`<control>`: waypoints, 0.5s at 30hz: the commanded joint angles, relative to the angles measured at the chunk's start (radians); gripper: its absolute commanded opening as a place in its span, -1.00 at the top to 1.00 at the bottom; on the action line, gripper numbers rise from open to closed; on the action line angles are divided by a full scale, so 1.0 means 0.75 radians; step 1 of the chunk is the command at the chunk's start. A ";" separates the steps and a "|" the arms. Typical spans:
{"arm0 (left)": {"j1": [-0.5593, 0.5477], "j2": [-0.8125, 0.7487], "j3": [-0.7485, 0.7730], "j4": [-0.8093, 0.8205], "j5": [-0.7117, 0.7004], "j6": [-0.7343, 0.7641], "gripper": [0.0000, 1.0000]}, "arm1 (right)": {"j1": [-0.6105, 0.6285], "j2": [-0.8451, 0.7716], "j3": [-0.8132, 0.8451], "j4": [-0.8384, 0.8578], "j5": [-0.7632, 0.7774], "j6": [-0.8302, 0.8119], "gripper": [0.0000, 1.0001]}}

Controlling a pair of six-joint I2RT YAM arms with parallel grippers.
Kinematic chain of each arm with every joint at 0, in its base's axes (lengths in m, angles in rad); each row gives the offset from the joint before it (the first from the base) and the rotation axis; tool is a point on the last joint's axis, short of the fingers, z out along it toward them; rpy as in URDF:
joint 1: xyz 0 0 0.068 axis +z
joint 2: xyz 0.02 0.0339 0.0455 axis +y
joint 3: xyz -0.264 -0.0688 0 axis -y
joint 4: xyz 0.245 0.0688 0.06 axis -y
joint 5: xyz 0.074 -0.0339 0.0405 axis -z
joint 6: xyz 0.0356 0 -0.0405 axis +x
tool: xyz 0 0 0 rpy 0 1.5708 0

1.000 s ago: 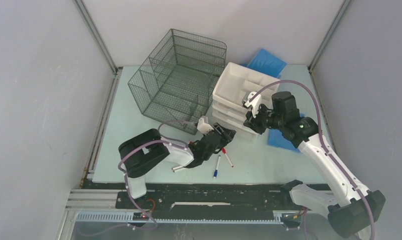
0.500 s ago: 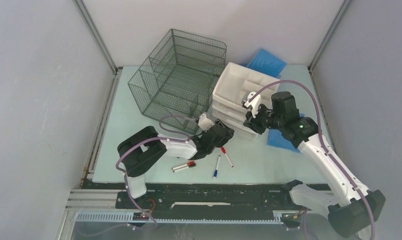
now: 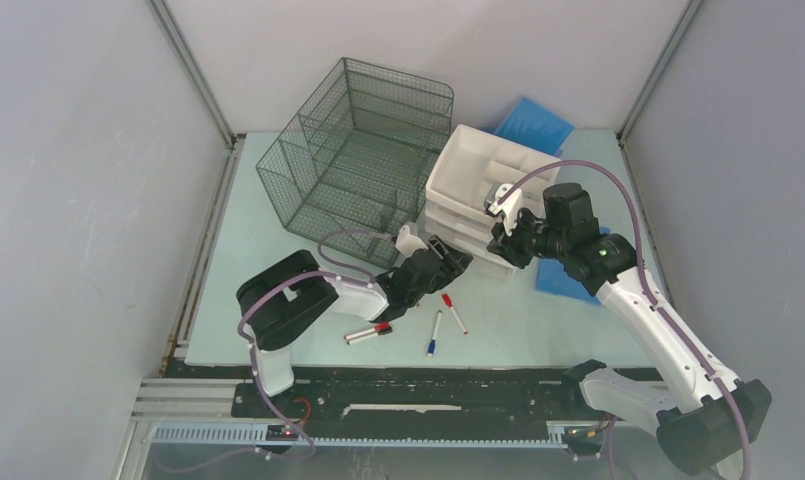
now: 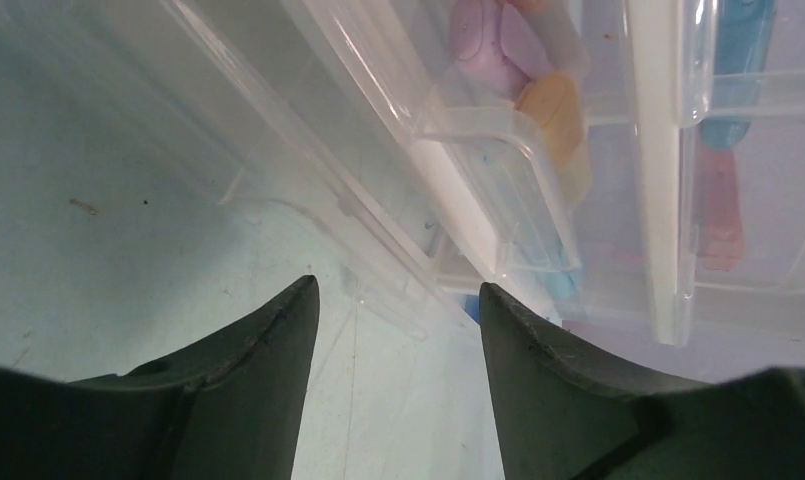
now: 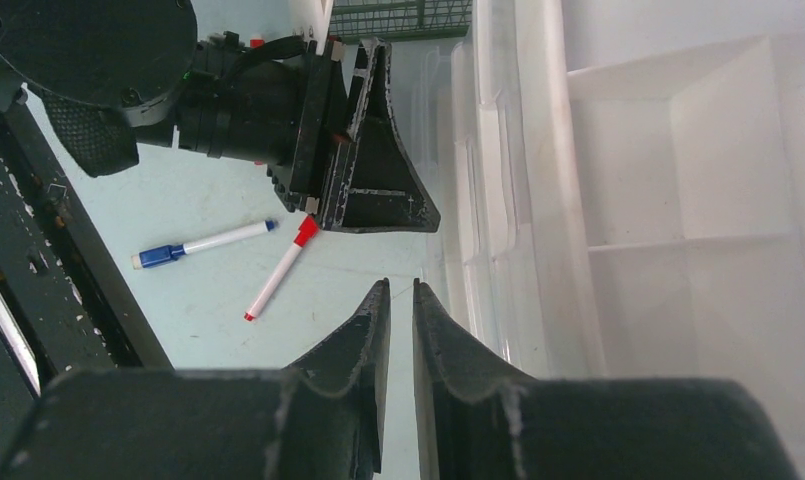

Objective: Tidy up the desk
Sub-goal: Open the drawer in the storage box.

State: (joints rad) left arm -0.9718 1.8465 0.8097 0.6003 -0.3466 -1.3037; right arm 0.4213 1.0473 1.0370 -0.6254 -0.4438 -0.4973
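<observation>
Heads up: over the last second your left gripper (image 3: 446,262) shifted slightly at the front of the white drawer unit (image 3: 478,180). That uncovered two white markers, one with a red cap (image 3: 368,332) and one with a black cap, now lying bare on the desk (image 3: 258,250) near the front rail. I see no shift in the blue-capped marker (image 3: 434,334) or the other red-capped marker (image 3: 454,313). All 4 are loose on the desk and none is picked up.

Left wrist view: the jaws are spread wide with nothing between them, aimed at the clear drawer lip (image 4: 378,290) low on the unit. I can't tell if they touch it. The drawers above hold purple, orange and blue items, blurred through the plastic.

The right gripper (image 3: 503,238) hasn't moved in that second. It's parked at the unit's near face, fingers pinched to a thin slit, empty.

My read: this is a drawer-open step, not a marker pick. The desk is far from organized: at least 4 markers are out and the wire-mesh organizer (image 3: 363,150) holds nothing I can see.

Next you'd need the left jaws square on that lip. Clear plastic is slick and the unit looks light, so it may slide unless the right gripper braces it.
</observation>
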 commanded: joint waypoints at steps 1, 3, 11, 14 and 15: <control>0.014 0.023 0.034 0.098 0.020 0.028 -0.30 | 0.011 0.005 0.055 0.001 0.009 -0.015 0.58; 0.018 0.035 0.044 0.078 0.010 0.013 -0.32 | 0.012 0.005 0.054 0.002 0.009 -0.014 0.58; 0.034 0.093 0.243 -0.432 -0.033 -0.124 -0.32 | 0.015 0.006 0.055 0.002 0.011 -0.014 0.58; 0.034 0.093 0.280 -0.525 -0.045 -0.124 -0.26 | 0.018 0.010 0.054 0.002 0.013 -0.017 0.58; 0.033 0.088 0.283 -0.539 -0.046 -0.127 -0.22 | 0.018 0.011 0.055 0.002 0.016 -0.017 0.58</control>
State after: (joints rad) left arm -0.9520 1.9121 0.9760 0.3347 -0.3401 -1.3735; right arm 0.4271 1.0496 1.0370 -0.6258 -0.4423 -0.4973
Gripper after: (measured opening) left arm 0.638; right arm 0.208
